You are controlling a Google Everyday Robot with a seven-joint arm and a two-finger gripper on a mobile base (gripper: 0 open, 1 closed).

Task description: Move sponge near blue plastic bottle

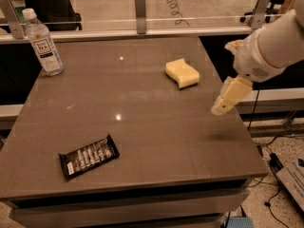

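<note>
The pale yellow sponge (182, 73) lies flat on the brown table (142, 141), right of centre toward the back. The blue plastic bottle (42, 42), clear with a white cap and white label, stands upright at the table's back left corner. My gripper (228, 98) hangs above the table's right edge, to the right of and a little nearer than the sponge, not touching it. Its pale yellow fingers (232, 93) point down and left. Nothing is in it.
A black snack-bar wrapper (89, 156) lies near the table's front left. A glass barrier with metal posts (139, 4) runs along the back edge. Cables and a device lie on the floor at the right (285, 170).
</note>
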